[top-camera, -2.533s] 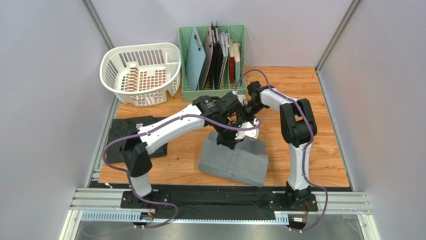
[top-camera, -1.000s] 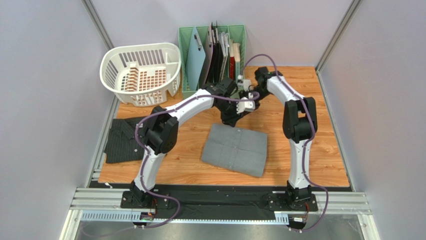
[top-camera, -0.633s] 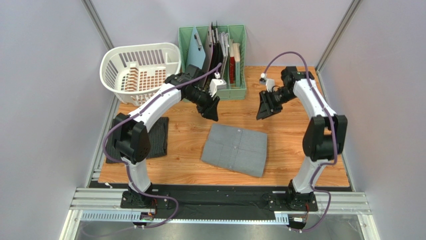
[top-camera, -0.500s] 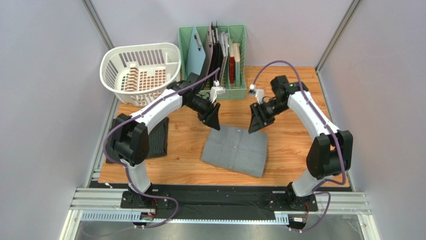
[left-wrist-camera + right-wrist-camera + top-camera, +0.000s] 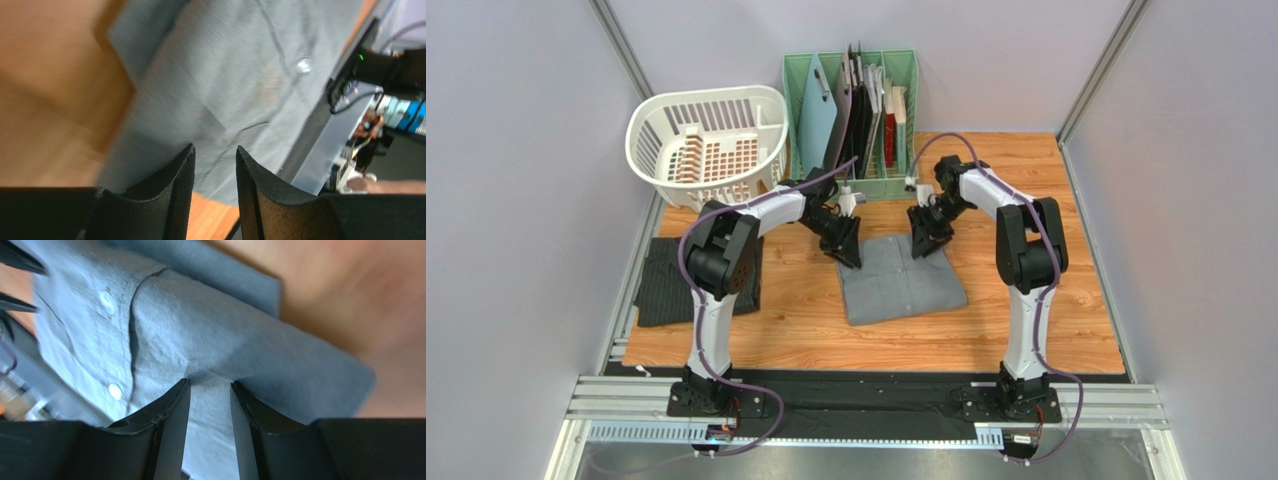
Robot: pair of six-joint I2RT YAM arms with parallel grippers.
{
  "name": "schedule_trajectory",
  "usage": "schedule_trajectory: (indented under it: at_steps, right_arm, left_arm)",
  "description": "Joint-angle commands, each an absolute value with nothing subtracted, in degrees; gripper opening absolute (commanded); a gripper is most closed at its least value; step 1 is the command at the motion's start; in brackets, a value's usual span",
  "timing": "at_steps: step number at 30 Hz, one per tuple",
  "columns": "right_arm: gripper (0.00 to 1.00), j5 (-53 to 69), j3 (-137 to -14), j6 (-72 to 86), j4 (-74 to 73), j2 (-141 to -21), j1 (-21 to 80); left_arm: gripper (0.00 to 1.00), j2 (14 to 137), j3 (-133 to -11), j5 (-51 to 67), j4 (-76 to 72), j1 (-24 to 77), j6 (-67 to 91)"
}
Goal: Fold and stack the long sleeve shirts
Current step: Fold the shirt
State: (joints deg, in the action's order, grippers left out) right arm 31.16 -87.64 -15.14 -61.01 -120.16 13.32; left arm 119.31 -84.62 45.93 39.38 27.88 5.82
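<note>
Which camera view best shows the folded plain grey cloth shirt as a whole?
The top external view: the whole folded plain grey cloth shirt lies flat on the wooden table. Both wrist views show only close patches of its cloth and buttons.

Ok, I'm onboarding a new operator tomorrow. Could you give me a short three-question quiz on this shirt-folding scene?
1. True or false: the dark pinstriped cloth shirt lies stacked on the folded plain grey shirt.
2. The left gripper and right gripper are both at which edge of the grey shirt? A near, B far, C right.
3. Fill in: the white slatted plastic basket stands to the ___ of the green file rack.
Key: 1 false; 2 B; 3 left.
</note>
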Motion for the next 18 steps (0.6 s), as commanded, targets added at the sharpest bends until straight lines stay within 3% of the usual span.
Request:
schedule_trajectory:
  at_steps: [1,8,13,18]
  right_arm:
    - [0.42,30.7,-98.7,-13.7,-55.9,-124.3,13.7]
    - [0.45,39.5,-97.6,-12.5,-58.4,-116.0,9.8]
    - [0.44,43.9,-90.1,-15.8,-59.0,-109.3,5.2]
    - [0.4,42.5,-84.7,-14.8,-54.8,-111.3,5.5]
  left_arm:
    - [0.42,121.6,-90.3,41.8,35.8,22.2,8.4]
    - [0.43,117.6,-95.6,41.4,38.1,19.2,0.6]
    - [0.44,111.8,-91.4,46.4,38.4,19.4,0.4]
    - [0.44,110.4,-87.8,48.0,38.0,24.1,3.4]
